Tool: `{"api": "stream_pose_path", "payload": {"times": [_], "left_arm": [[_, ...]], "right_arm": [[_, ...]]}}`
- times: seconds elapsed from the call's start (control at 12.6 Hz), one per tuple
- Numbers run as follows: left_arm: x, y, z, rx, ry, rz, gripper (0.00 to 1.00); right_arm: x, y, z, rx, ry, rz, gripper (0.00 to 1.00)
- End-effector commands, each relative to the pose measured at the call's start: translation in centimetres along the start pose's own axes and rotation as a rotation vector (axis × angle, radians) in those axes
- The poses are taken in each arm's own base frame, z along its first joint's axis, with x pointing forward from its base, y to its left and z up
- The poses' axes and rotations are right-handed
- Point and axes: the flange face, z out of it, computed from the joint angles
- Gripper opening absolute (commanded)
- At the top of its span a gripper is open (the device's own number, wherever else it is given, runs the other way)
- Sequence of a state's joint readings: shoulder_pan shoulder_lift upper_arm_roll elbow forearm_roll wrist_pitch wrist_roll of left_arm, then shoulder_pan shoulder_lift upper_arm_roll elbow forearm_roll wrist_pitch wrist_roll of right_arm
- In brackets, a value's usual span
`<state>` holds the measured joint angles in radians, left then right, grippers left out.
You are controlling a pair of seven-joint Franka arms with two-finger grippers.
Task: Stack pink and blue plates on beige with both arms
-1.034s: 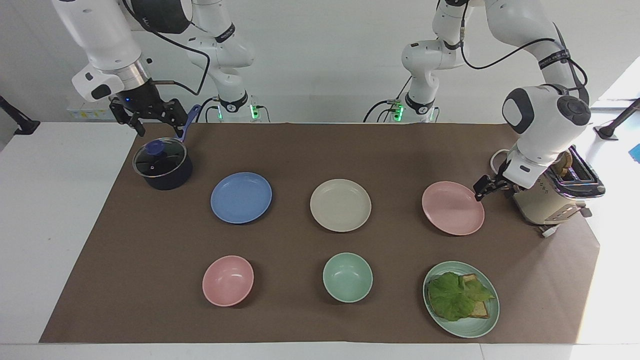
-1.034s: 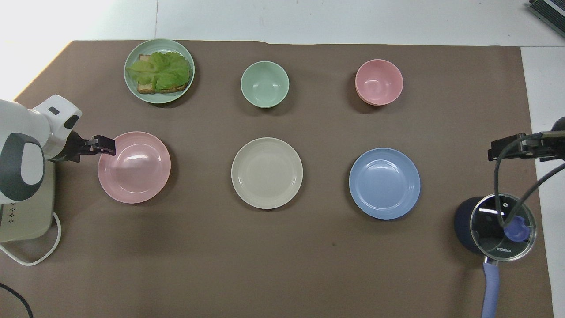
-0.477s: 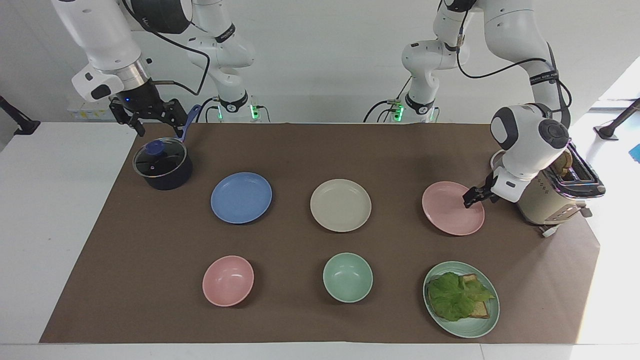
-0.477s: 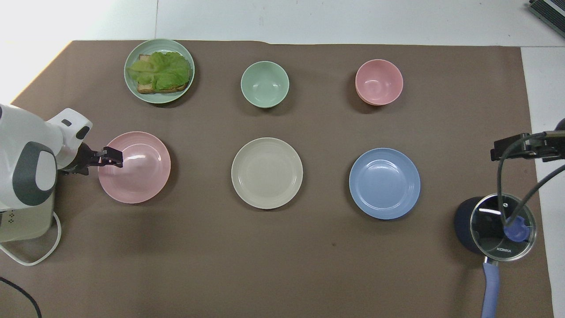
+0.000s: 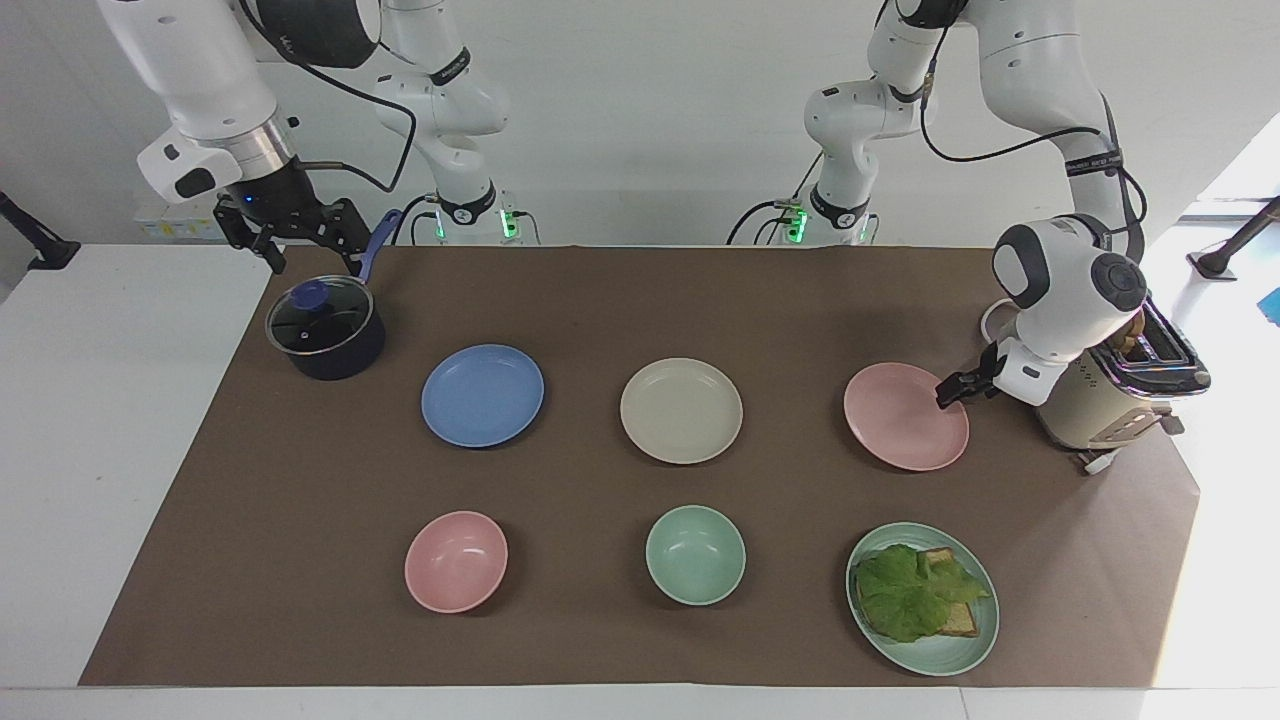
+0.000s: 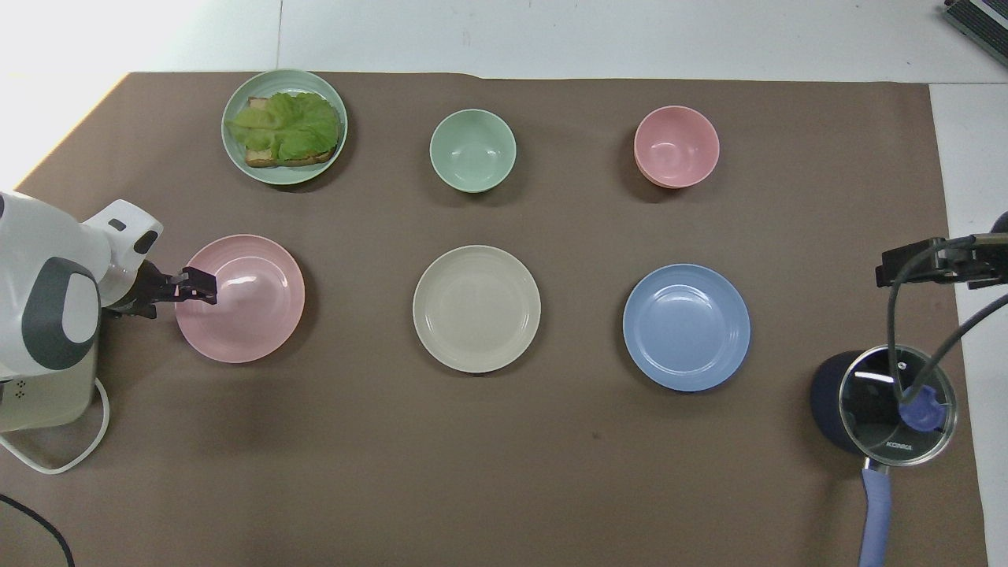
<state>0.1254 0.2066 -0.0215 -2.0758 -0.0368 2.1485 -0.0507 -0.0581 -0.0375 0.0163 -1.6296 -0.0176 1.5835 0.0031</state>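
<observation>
The pink plate point(image 5: 900, 418) point(image 6: 244, 303) lies flat toward the left arm's end of the table. My left gripper point(image 5: 946, 394) point(image 6: 201, 285) is low at that plate's rim, on the toaster's side, its tips over the edge. The beige plate point(image 5: 681, 410) point(image 6: 476, 309) sits mid-table, and the blue plate point(image 5: 482, 395) point(image 6: 686, 327) lies toward the right arm's end. Above the lidded pot hangs my right gripper point(image 5: 312, 250) point(image 6: 894, 272), open and holding nothing.
A dark pot with a glass lid point(image 5: 325, 328) point(image 6: 886, 402) stands beside the blue plate. A cream toaster point(image 5: 1110, 395) is next to the pink plate. Farther from the robots are a pink bowl point(image 5: 456, 561), a green bowl point(image 5: 695, 554) and a green plate with lettuce toast point(image 5: 922, 598).
My left gripper came in over the pink plate's rim, then drew back slightly toward the edge. The right gripper stayed above the pot. The plates have not moved.
</observation>
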Motion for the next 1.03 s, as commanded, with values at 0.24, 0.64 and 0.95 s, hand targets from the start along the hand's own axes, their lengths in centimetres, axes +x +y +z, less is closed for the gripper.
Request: {"api": "stream_pose_path", "payload": {"times": [0.24, 0.64, 0.95], "left_arm": [[-0.6, -0.5, 0.2, 0.009, -0.033, 0.004, 0.0], [-0.2, 1.2, -6.4, 0.012, -0.14, 0.03, 0.0], [-1.9, 10.4, -10.4, 0.0, -0.193, -0.041, 0.0]], "right_arm": [[0.0, -0.2, 0.0, 0.006, 0.039, -0.01, 1.0], [-0.1, -0.5, 0.1, 0.006, 0.039, 0.0, 1.0], [0.1, -0.6, 0.0, 0.007, 0.052, 0.006, 1.0]]}}
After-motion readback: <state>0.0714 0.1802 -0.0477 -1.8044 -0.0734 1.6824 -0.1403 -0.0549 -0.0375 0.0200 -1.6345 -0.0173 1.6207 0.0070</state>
